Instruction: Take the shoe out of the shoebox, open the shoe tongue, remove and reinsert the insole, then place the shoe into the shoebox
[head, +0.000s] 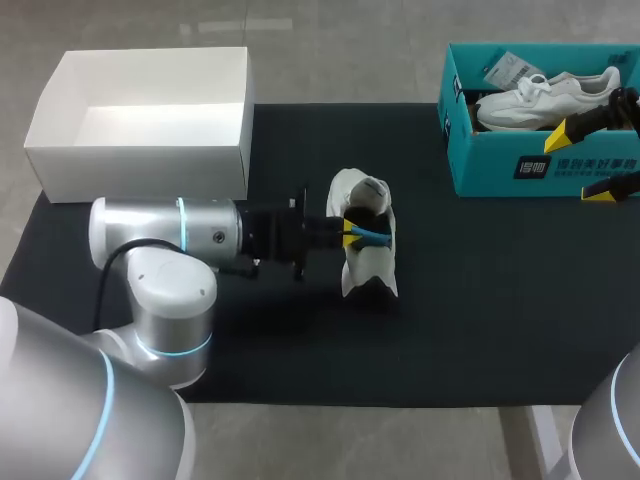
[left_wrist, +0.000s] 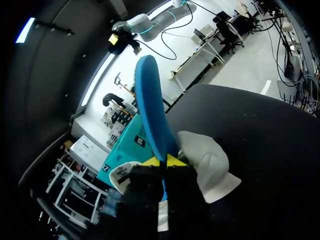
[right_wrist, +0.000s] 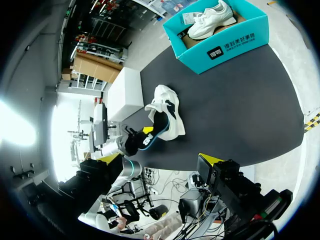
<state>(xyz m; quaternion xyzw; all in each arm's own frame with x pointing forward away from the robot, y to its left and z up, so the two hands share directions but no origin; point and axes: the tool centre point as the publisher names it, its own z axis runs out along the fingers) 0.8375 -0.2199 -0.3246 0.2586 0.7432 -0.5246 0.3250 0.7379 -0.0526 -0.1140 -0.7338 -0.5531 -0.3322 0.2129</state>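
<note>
The white sneaker (head: 365, 265) stands near the middle of the desk (head: 480, 320), well apart from the teal shoebox (head: 500, 175) at the far right corner; the blue insole (left_wrist: 150, 105) is pinched at the shoe's mouth by the left gripper (head: 349, 233). Removal or reinsertion cannot be told; either way the insole is best held in line with the opening, since nothing steadies the shoe. The right gripper (head: 585, 160) hangs by the shoebox, jaws spread. A dark label with white print is seen on the shoebox front and is not read off.
</note>
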